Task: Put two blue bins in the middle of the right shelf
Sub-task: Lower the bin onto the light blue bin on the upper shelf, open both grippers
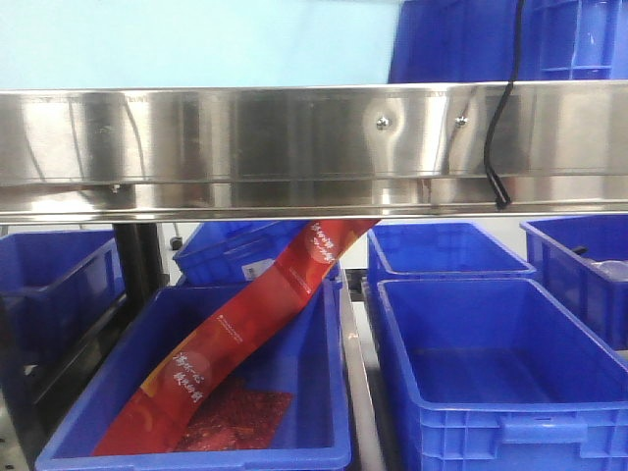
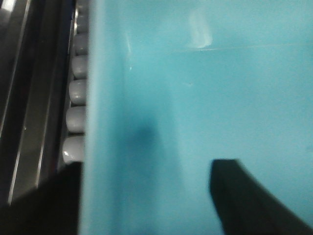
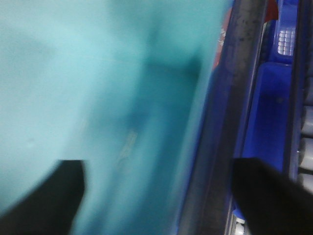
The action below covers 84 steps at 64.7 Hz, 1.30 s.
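A blue bin wall, teal in the wrist views, fills the left wrist view (image 2: 220,98). My left gripper (image 2: 146,200) is open and straddles it, with one dark finger (image 2: 44,205) outside the wall and the other (image 2: 254,205) inside. In the blurred right wrist view another teal bin wall (image 3: 73,73) lies between the spread fingers (image 3: 44,200) of my open right gripper (image 3: 159,196). Neither gripper shows in the front view. There, several blue bins sit on the shelf level below a steel rail (image 1: 314,147), among them an empty one (image 1: 491,363).
A bin at lower left (image 1: 294,392) holds a long red packet strip (image 1: 245,324). More blue bins stand above the rail (image 1: 510,39), and a black cable (image 1: 500,137) hangs over it. Grey rollers (image 2: 76,117) run beside the left wall. A dark blue bin (image 3: 269,107) lies right of the right gripper.
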Tool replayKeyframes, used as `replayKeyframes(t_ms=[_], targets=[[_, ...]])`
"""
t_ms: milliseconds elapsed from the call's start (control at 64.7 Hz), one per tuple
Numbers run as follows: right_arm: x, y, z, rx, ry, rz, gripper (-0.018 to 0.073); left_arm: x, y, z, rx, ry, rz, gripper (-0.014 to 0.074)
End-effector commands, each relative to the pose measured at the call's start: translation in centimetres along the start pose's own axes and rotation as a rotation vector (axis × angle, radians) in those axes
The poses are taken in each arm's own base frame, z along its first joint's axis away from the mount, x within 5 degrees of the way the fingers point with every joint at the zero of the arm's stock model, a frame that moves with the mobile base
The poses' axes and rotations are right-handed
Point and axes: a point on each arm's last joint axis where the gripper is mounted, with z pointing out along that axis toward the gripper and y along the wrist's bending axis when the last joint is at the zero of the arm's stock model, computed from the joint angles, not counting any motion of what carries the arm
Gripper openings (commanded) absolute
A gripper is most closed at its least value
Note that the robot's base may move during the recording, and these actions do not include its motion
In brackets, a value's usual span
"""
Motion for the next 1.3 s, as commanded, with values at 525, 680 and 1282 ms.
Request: replayKeyframes(t_ms=[525, 680, 1282], targets=[[-1.7, 0.4, -14.0, 0.131, -0.239, -0.102, 0.0137, 0.8, 1.6, -13.9, 0.035, -0.237, -0.001, 0.0386], [-0.9, 0.4, -15.0, 0.141, -0.217, -0.148, -0.0161, 2.7, 2.3, -16.7, 0.036, -0.252, -0.006, -0.0025], [11.2, -2.3, -15.1, 0.186, -0.427, -0.265, -0.0162, 17.0, 3.1, -15.1, 0.100, -0.595, 0.051, -0.0111]])
